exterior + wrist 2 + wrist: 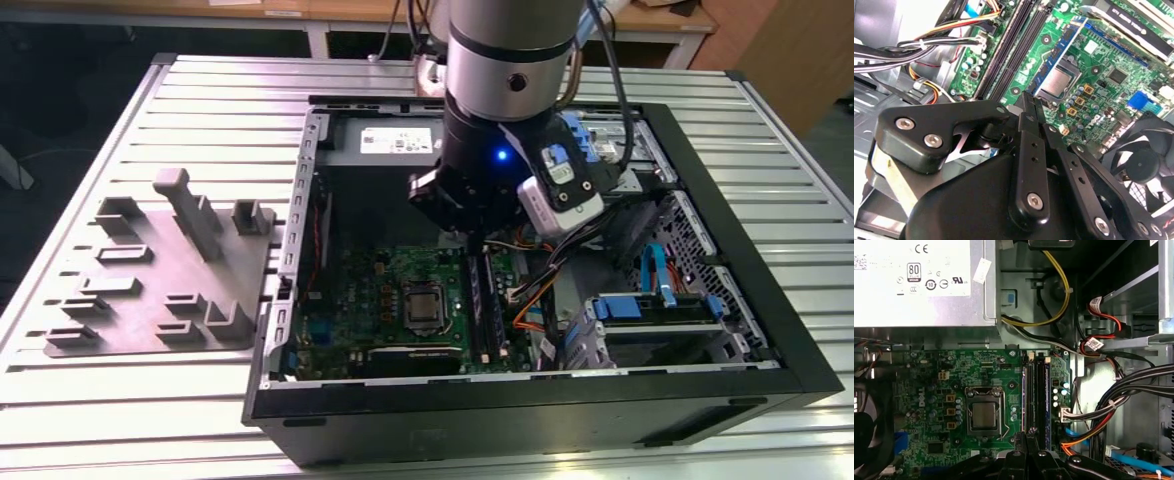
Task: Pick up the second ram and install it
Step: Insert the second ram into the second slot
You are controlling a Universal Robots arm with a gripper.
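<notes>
Slatted tabletop (134, 400) holds the open case (534, 405); mid-frame in the exterior view the gripper (470, 243), fingers pinched together around nothing visible, stands over the second ram (483, 310) in its slot, where off-centre pressing might seat it crooked.

On power supply (350, 141), at twelve o'clock from motherboard (390, 290) in the exterior view: white label (400, 143), print too small to make out. In the first wrist view, on that grey box: row of round and lettered certification marks (929, 279), plus small white sticker (982, 270) near its edge. On the green board beside fan (866, 425): white lettering (921, 401). On red cables: white tags (1095, 303), unreadable.
</notes>
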